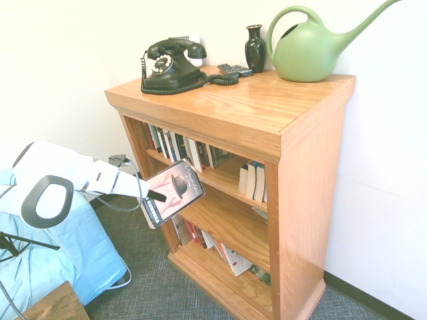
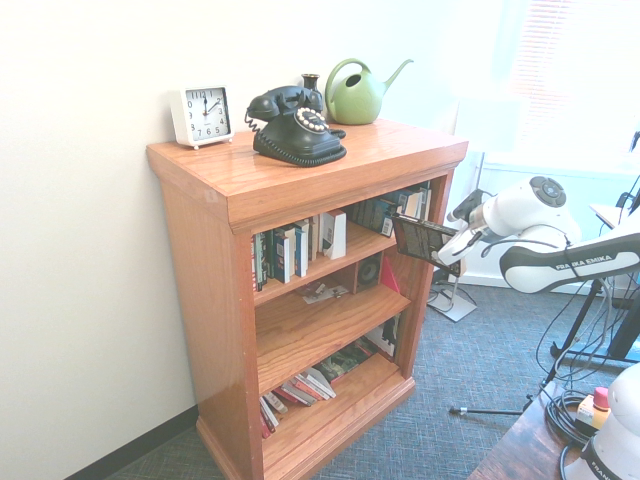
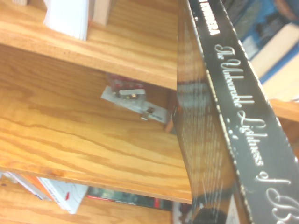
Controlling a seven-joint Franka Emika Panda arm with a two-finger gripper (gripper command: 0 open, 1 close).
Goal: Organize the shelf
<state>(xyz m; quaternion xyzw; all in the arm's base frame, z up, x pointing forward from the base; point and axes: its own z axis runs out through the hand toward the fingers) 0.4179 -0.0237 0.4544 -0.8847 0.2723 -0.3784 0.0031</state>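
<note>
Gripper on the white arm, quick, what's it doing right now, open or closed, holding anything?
Gripper: closed on a paperback book, held up in front of the shelf.

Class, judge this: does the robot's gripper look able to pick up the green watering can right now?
Probably not: the gripper is already shut on a book, held in front of the shelf. The watering can stands up on top, so the book would likely need putting down first.
</note>
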